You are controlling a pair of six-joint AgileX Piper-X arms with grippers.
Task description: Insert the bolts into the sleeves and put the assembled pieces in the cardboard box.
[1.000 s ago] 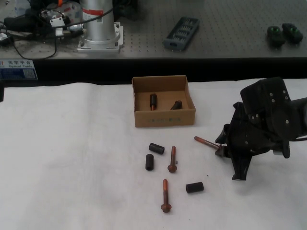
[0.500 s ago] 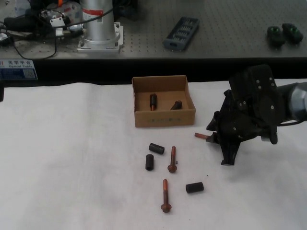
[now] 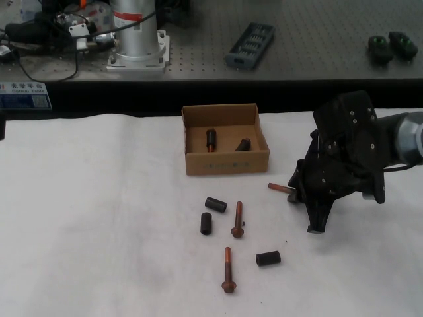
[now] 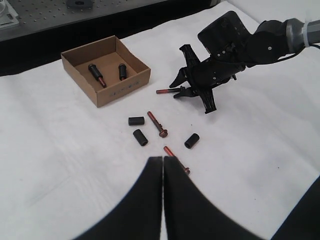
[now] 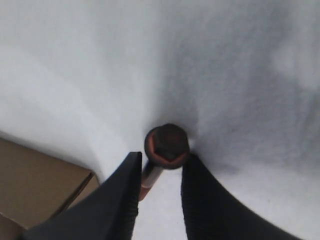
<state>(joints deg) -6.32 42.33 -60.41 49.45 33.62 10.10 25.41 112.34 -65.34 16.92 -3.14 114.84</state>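
One bolt (image 3: 280, 188) — right claw (image 5: 161, 164) (barely shifted)

In the high view the right pincer (image 3: 299, 191) covers the head of the bolt (image 3: 280, 187) it grips. In the right wrist view the cardboard box (image 5: 40, 185) is cut by the picture's edge, and a finger (image 5: 117, 205) hides most of the bolt's shank. The boxed pieces (image 3: 211, 139) are clear to make out in the left wrist view.

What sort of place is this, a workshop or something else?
Probably a research lab: behind the cloth-covered bench stands a metal table drilled with a grid of holes, cables lie on it, and a robot hand grips a bolt.
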